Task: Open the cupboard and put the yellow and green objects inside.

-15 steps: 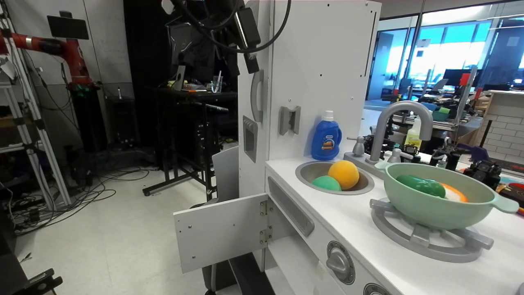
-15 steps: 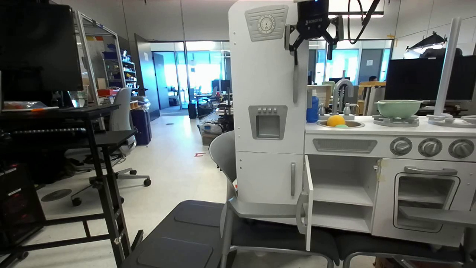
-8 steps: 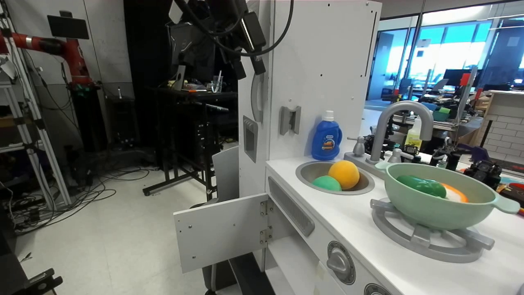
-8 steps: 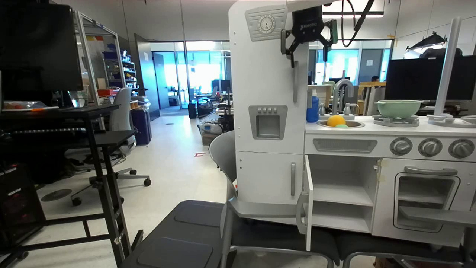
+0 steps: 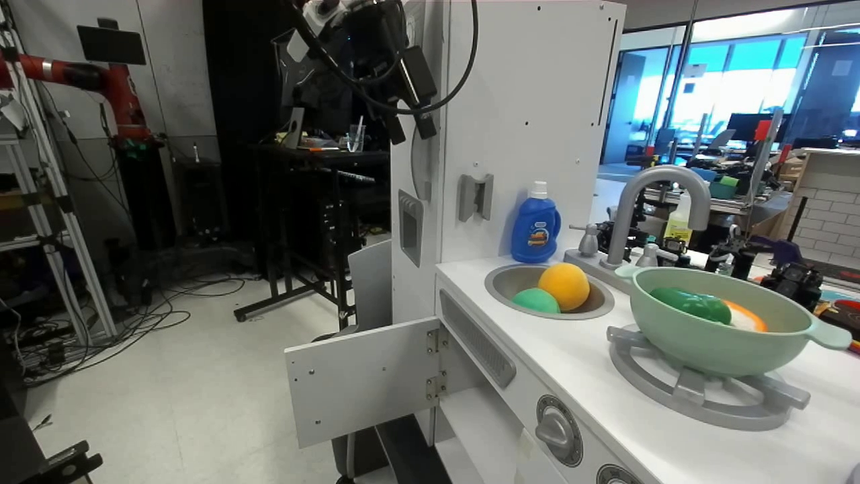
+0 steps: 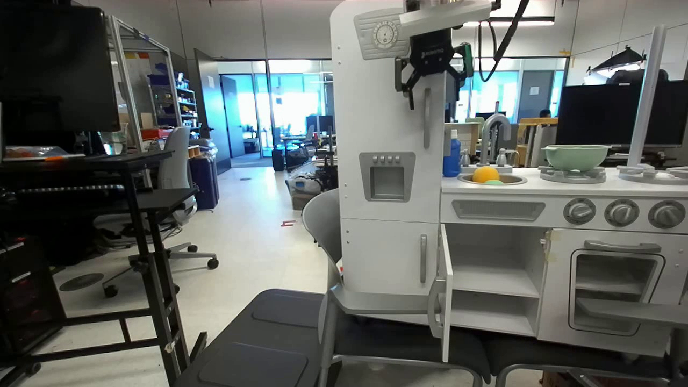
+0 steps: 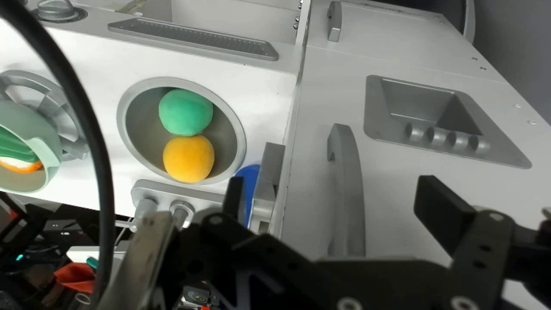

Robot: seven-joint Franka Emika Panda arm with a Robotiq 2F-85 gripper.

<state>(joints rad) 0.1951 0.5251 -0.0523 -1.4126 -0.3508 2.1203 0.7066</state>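
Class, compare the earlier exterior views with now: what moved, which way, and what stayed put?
In an exterior view, the open gripper has come down and toward the picture's left, with more of the arm showing above it. Nothing was taken hold of or let go. The tall cupboard door stays shut, the low door open; the yellow object and green object remain in the sink.

on the white counter, a blue detergent bottle stands upright near a grey arched tap. a pale green bowl sits on a grey stove ring, a green toy pepper inside. an office chair stands near a black desk.
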